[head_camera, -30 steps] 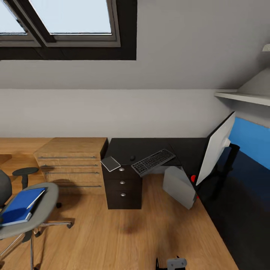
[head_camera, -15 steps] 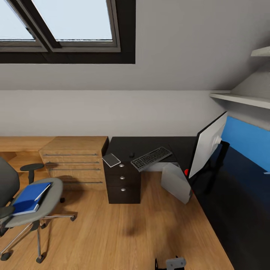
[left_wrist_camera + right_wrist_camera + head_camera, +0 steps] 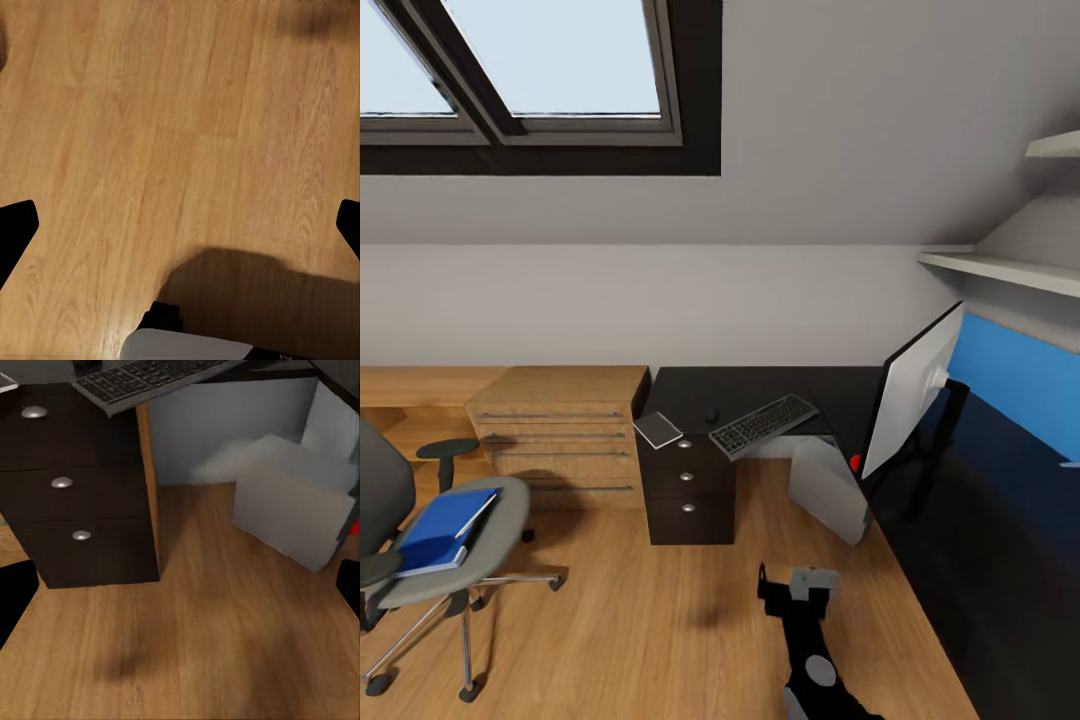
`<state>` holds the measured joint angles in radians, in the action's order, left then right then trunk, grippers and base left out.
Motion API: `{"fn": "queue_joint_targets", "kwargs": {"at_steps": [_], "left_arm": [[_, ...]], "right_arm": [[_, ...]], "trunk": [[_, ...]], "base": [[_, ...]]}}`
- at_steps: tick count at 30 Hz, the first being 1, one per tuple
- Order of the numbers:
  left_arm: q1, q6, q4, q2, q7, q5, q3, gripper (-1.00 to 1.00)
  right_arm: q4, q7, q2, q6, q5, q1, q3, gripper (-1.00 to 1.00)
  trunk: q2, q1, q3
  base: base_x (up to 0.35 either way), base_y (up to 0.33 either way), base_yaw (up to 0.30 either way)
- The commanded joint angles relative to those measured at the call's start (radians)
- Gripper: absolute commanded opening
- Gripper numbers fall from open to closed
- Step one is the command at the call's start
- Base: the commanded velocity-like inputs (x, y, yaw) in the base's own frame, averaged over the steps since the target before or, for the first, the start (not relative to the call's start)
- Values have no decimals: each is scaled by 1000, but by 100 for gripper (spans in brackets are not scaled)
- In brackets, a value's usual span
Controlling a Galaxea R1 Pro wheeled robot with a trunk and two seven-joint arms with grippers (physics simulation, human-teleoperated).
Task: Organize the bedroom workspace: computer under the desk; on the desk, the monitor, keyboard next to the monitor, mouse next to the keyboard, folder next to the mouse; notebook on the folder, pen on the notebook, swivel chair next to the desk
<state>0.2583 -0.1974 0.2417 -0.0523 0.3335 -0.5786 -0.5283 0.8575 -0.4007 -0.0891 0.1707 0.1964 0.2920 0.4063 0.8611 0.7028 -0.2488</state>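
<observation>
Looking down from the head camera, a dark desk (image 3: 760, 385) stands against the back wall. The keyboard (image 3: 763, 424) lies at the desk's front edge, overhanging it at an angle, with the mouse (image 3: 712, 413) just beside it and a grey notebook (image 3: 657, 429) overhanging the front left corner. The monitor (image 3: 912, 390) stands tilted at the desk's right end, and the grey computer (image 3: 830, 490) leans on the floor (image 3: 660, 620) under the desk's front edge. The blue folder (image 3: 442, 525) lies on the swivel chair (image 3: 430, 550) seat, well apart from the desk. The right gripper (image 3: 797, 585) rises over the floor; whether released or clenched cannot be told there.

The left wrist camera shows wooden floor between dark fingertips (image 3: 15, 232) spread wide, released.

From the right wrist camera, fingertips (image 3: 13, 596) are likewise wide apart, grasping nothing, facing the desk drawers (image 3: 64, 484), keyboard and computer.
</observation>
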Motion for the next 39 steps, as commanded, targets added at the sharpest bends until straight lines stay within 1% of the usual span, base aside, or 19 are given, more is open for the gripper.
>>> {"fn": "queue_joint_targets", "kwargs": {"at_steps": [1,2,3,4,5,7,9,10,13,14,15,18,19,21,23,26,29,33,39], "left_arm": [[1,-4,0,0,5,-8,-6,100],[1,-4,0,-1,5,-8,-5,100],[1,-5,0,-1,5,-8,-4,100],[1,-5,0,-1,5,-8,-4,100],[1,-5,0,-1,5,-8,-3,100],[1,-5,1,-1,6,-7,-3,100],[1,-7,0,0,7,-7,-2,100],[1,-8,0,1,9,-6,-1,100],[1,-8,0,2,10,-6,-1,100],[1,-8,0,3,10,-6,0,100],[1,-8,-1,4,11,-6,0,100],[1,-9,-1,5,12,-6,0,100],[1,-9,-1,5,12,-6,1,100],[1,-8,-1,5,12,-7,1,100],[1,-8,-1,5,12,-7,1,100],[1,-8,-1,5,12,-7,1,100],[1,-8,-1,5,12,-7,1,100],[1,-11,-1,6,12,-7,1,100],[1,-86,-9,6,13,-9,-1,100]], "right_arm": [[131,-5,3,-109,14,0,-20,100],[194,-4,4,-168,16,0,-28,100],[315,-3,6,-285,25,-2,-40,100],[366,-3,8,-340,33,-3,-44,100],[444,-1,10,-437,55,-6,-51,100],[499,0,18,-526,90,-8,-56,100],[509,1,35,-580,115,-10,-58,100],[527,-1,59,-607,129,-11,-60,100],[546,-2,72,-613,132,-11,-61,100],[552,-2,82,-615,134,-11,-64,100],[555,1,100,-615,136,-11,-113,100],[555,4,103,-615,136,-11,-143,100],[555,5,105,-615,136,-11,-174,100],[554,6,106,-616,136,-11,-198,100],[551,7,109,-616,136,-11,-241,100],[549,8,115,-616,135,-11,-263,100],[548,8,128,-608,135,-11,-275,100],[543,7,147,-552,135,-11,-277,100],[542,5,153,-509,132,-11,-275,100]], "trunk": [[-6,-4,2],[-13,-8,5],[-20,-11,8],[-27,-15,11],[-34,-19,14],[-41,-23,17],[-41,-23,17],[-41,-23,17],[-41,-23,17],[-41,-23,17],[-41,-23,17],[-41,-23,17],[-41,-23,17],[-41,-23,17],[-41,-23,17],[-41,-23,17],[-41,-23,17],[-41,-23,17],[-41,-23,17]], "base": [[0,0,0],[0,0,0],[0,0,0],[0,0,0],[0,0,0],[0,0,0],[0,0,0],[0,0,0],[0,0,-38],[0,0,-167],[0,0,-242],[0,0,-249],[0,0,-258],[0,0,-260],[0,0,-263],[0,0,-265],[0,0,-267],[0,0,-255],[0,0,-74]]}}
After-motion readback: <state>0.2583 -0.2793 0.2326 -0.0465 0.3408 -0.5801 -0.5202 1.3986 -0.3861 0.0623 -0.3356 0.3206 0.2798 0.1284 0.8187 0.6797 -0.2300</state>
